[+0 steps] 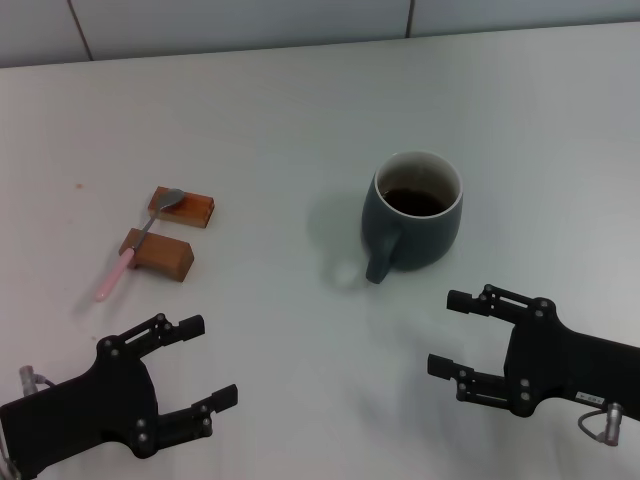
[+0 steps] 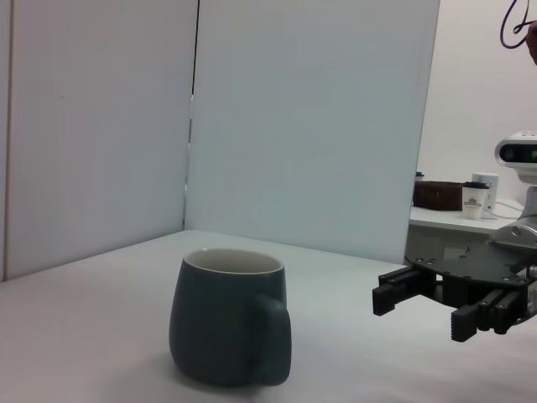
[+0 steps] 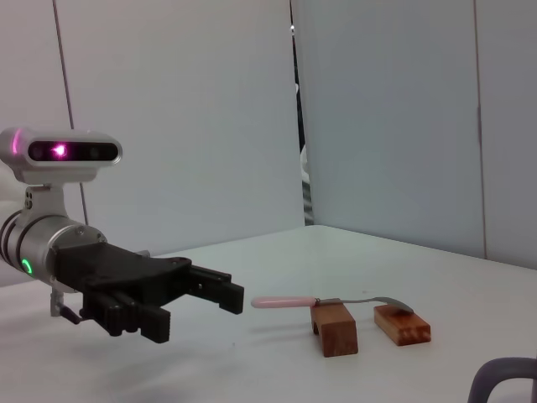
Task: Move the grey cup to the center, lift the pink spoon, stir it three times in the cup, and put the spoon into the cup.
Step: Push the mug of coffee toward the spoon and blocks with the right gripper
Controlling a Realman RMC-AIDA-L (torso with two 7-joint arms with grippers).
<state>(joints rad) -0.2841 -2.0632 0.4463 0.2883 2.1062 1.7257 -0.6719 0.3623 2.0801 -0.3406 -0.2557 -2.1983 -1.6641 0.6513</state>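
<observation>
The grey cup (image 1: 413,211) stands upright on the white table, right of the middle, handle toward me, dark liquid inside. It also shows in the left wrist view (image 2: 228,317). The pink spoon (image 1: 140,242) lies across two small brown wooden blocks at the left, silver bowl on the far block, pink handle pointing toward me; it shows in the right wrist view (image 3: 323,300) too. My left gripper (image 1: 205,362) is open near the front left, below the spoon. My right gripper (image 1: 447,333) is open at the front right, below the cup, and empty.
The far wooden block (image 1: 183,207) and the near wooden block (image 1: 158,254) hold the spoon off the white table (image 1: 290,120). A pale wall runs along the table's far edge. Only the cup's handle (image 3: 503,379) shows in the right wrist view.
</observation>
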